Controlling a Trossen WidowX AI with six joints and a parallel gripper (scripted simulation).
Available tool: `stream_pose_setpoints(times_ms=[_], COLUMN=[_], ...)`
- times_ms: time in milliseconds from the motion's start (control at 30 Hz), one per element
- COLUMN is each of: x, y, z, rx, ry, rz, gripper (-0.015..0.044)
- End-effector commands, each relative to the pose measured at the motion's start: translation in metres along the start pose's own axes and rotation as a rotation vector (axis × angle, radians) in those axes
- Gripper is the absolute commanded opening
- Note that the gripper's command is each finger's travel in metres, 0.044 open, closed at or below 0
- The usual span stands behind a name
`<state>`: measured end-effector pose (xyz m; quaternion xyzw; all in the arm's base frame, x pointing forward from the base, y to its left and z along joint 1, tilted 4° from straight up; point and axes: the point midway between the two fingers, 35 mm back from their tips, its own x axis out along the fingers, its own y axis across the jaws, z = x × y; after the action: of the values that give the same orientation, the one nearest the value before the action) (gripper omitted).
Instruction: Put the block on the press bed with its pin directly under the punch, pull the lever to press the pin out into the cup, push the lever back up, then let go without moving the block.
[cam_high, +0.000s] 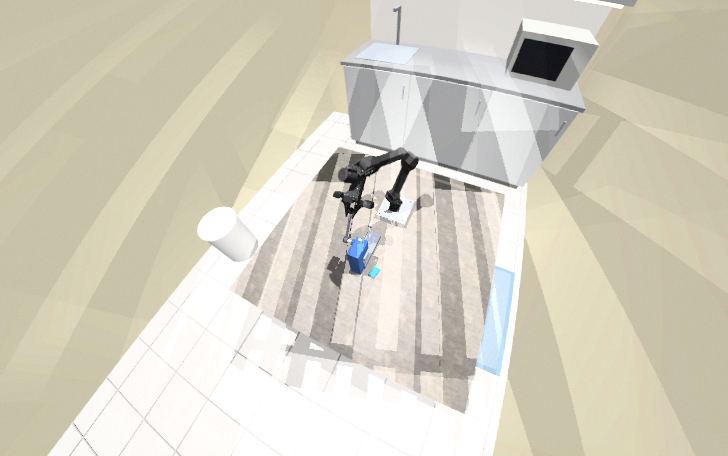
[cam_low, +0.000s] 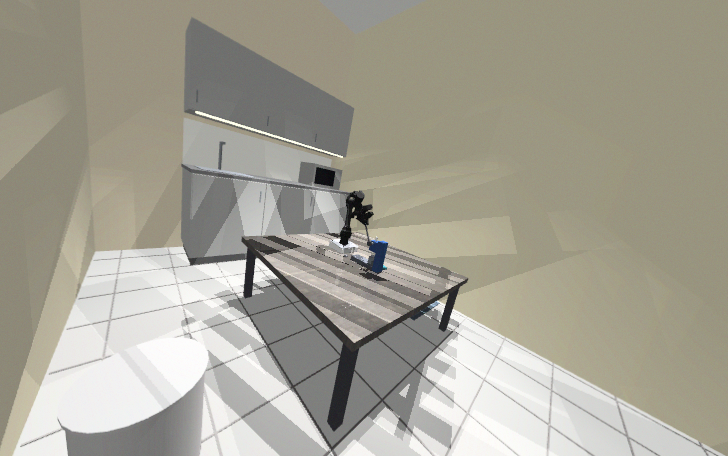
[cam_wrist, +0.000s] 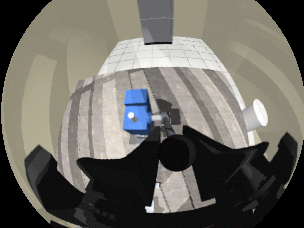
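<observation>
The blue press stands up tall on the striped counter. The jaws are up above the press, on the side near the robot. They are closed around the fat, round black knob at the end of the lever. The lever is a thin gray stick. It goes up from the side of the press to the jaws, so it is not pulled down flat. A small pale peg pokes up from the top of the press.

The black arm bends over from its white base, which sits near the press. A flat gray piece lies low beside the press, on the side toward the base. A little bright teal thing is on the counter just beside the press.

I cannot tell which bit is the block with the pin. It is too small to pick out near the press, and I cannot tell if its pin is under the punch.
</observation>
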<state>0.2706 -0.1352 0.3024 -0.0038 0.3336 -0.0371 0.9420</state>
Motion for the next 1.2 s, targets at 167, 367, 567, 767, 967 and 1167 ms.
stream_pose_setpoints(times_ms=[167, 367, 567, 767, 967, 1167], x=[-0.002, -0.003, -0.003, -0.003, -0.004, -0.004], y=[0.000, 0.000, 0.000, 0.000, 0.000, 0.000], z=[-0.012, -0.015, -0.018, -0.021, -0.023, -0.026], rx=[0.008, 0.008, 0.008, 0.008, 0.008, 0.008], ry=[0.023, 0.023, 0.023, 0.023, 0.024, 0.024], rz=[-0.007, -0.007, -0.007, -0.007, -0.007, -0.007], gripper=[0.0000, 0.0000, 0.0000, 0.0000, 0.0000, 0.0000])
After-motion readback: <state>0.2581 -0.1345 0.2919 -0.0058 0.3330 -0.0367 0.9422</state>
